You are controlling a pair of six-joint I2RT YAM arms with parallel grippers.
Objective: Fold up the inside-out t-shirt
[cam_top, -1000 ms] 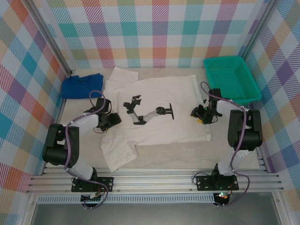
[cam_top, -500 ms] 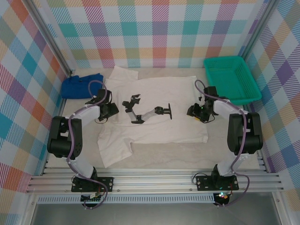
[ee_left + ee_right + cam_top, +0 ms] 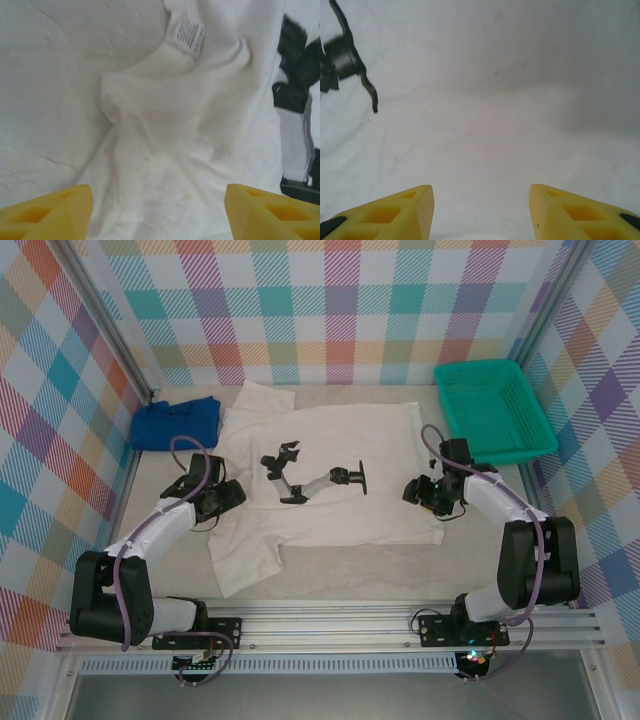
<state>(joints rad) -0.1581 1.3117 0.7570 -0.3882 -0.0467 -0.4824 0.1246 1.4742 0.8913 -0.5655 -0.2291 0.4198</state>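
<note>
T-shirt (image 3: 340,520) lies spread out, with left gripper (image 3: 230,495) and right gripper (image 3: 413,488) open and empty over its sides; we judge the next move is pinching both edges for the first fold.

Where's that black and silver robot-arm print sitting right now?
In the top view, the robot-arm print lies on the middle of the white t-shirt, between the left gripper and the right gripper, clear of both.
</note>
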